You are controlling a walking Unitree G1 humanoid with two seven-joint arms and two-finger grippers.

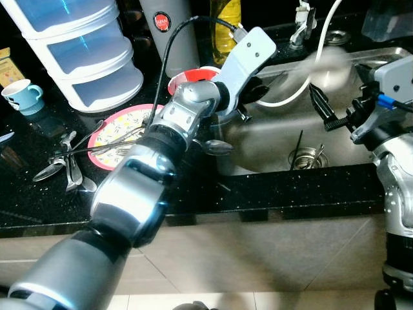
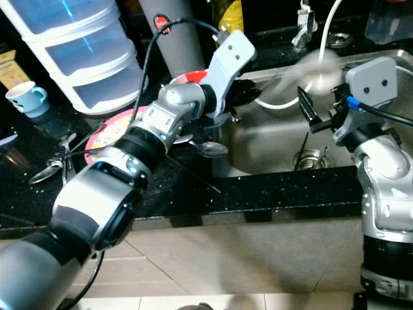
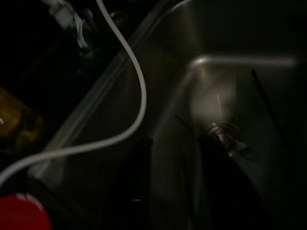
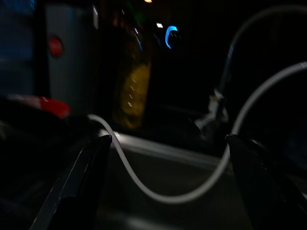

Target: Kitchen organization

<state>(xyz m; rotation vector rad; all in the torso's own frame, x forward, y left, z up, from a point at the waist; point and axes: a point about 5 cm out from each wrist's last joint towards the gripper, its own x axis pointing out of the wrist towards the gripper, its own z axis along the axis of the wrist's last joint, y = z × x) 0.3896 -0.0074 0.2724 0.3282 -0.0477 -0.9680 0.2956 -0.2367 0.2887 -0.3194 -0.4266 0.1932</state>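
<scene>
My left arm reaches across the black counter [image 1: 39,200] to the left rim of the steel sink [image 1: 271,139]. Its gripper [image 1: 257,90] hangs over the sink's far-left corner, beside a red cup [image 1: 192,77]. In the dark left wrist view the left gripper [image 3: 175,163] looks open, with bare sink between its fingers. My right gripper [image 1: 335,110] hovers over the right part of the sink, and the right wrist view shows this gripper [image 4: 168,139] open and holding nothing. A spoon [image 1: 218,147] lies on the sink's left edge. More cutlery [image 1: 64,165] lies on the counter and across a pink plate [image 1: 119,129].
A white hose [image 1: 303,84] loops over the sink, with a blurred pale shape [image 1: 329,64] near it. The drain [image 1: 308,155] sits at the sink bottom. Stacked plastic containers [image 1: 84,51], a blue mug [image 1: 22,95], a grey canister [image 1: 166,32] and a yellow bottle [image 1: 226,26] stand behind.
</scene>
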